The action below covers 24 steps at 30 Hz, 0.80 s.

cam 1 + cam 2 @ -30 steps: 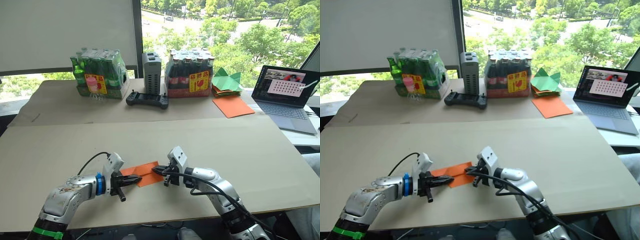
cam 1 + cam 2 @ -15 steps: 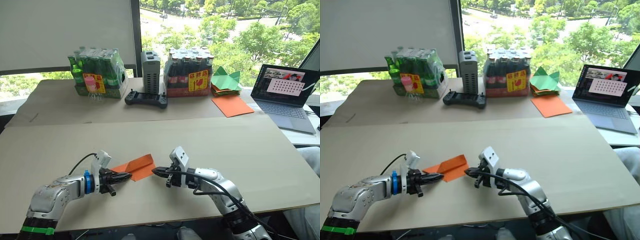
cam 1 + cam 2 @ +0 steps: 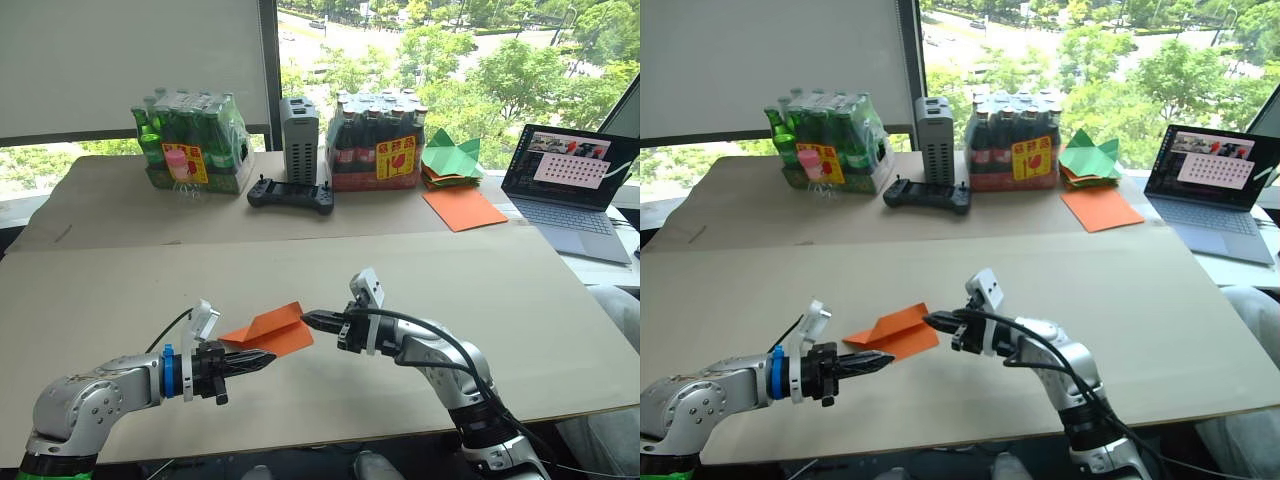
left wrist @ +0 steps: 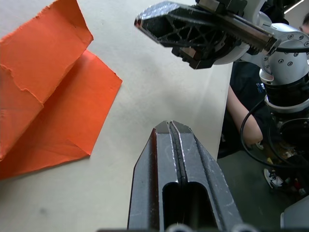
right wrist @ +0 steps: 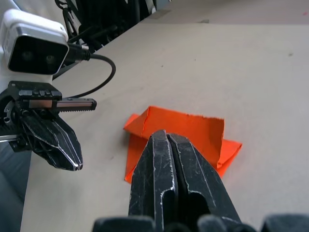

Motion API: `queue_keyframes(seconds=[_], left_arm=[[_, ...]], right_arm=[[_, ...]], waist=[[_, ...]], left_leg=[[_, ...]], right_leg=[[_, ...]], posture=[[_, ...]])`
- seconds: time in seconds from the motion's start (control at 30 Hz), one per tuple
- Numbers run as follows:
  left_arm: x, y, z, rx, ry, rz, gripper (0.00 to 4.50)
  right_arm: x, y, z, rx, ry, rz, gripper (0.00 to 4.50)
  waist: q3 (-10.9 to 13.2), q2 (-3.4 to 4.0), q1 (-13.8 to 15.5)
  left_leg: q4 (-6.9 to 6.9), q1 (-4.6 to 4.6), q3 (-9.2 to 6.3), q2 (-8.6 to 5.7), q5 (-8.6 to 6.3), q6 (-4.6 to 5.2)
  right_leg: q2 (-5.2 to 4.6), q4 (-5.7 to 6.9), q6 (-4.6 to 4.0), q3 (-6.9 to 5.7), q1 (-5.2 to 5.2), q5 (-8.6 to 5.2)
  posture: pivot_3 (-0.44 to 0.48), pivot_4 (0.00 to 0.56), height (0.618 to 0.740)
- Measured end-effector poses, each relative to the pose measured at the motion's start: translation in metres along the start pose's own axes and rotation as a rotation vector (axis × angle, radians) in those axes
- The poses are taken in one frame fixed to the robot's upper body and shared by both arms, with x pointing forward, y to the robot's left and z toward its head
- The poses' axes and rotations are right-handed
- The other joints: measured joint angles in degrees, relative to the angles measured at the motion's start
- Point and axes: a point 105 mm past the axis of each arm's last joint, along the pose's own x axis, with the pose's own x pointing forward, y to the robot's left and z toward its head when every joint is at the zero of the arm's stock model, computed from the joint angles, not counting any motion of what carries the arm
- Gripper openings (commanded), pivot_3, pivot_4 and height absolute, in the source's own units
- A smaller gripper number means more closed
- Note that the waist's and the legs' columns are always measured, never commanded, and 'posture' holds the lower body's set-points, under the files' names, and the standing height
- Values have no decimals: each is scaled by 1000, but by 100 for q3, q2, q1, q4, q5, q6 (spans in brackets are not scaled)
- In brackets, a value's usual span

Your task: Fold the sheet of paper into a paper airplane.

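Between the two grippers, on the near part of the desk: the folded orange paper airplane, lying flat, pointed nose toward the left side, touched by neither. Left gripper just beside its near edge, fingers pressed together on nothing. Right gripper just off its right end, likewise closed and empty.

Far beyond both grippers, along the back of the desk — two shrink-wrapped packs of bottles: green bottles beyond the left gripper, bearing a yellow label with red characters too small to read and a pink tag; dark bottles beyond the right one, with a similar yellow-and-red label, also unreadable. Between the packs, an upright grey box with a black handheld controller lying in front of it. Farther to the right, green paper pieces stacked behind a smooth orange sheet, then an open laptop — screen lit, content illegible.
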Motion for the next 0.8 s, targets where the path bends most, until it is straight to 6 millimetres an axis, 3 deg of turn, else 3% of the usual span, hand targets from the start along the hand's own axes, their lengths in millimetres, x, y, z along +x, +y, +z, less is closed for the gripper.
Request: queue_keyframes(seconds=[0.23, 0.37, 0.53, 0.8], left_arm=[[-11, 11, -4, -35, -16, 73, 0], [-12, 13, -7, -40, -14, 91, 0], [-13, 13, -15, -58, -9, 109, 0], [-17, 16, -15, -55, -32, 149, 0]], right_arm=[[7, -30, -20, 27, 87, -82, 3647], [16, -36, -27, 52, 106, -83, 3647], [27, -40, -22, 75, 101, -70, 3647], [32, -35, -25, 103, 106, -30, 3647]], waist=[[1, -1, 11], [1, -1, -3], [2, -1, -2], [2, -1, 1]], left_leg=[[0, -3, 3, -1, 0, 0], [0, -2, 4, -1, 0, 0], [0, 1, 1, 0, 0, 0], [1, 0, 2, -1, 0, 0]], right_leg=[[-1, -3, -2, 2, -1, 1], [-2, 1, -6, 3, -2, 4], [-1, 13, -9, 1, -4, 6], [-2, 13, -10, 2, -4, 6]], posture=[[0, 150, 740], [0, 150, 740], [0, 150, 740], [0, 150, 740]])
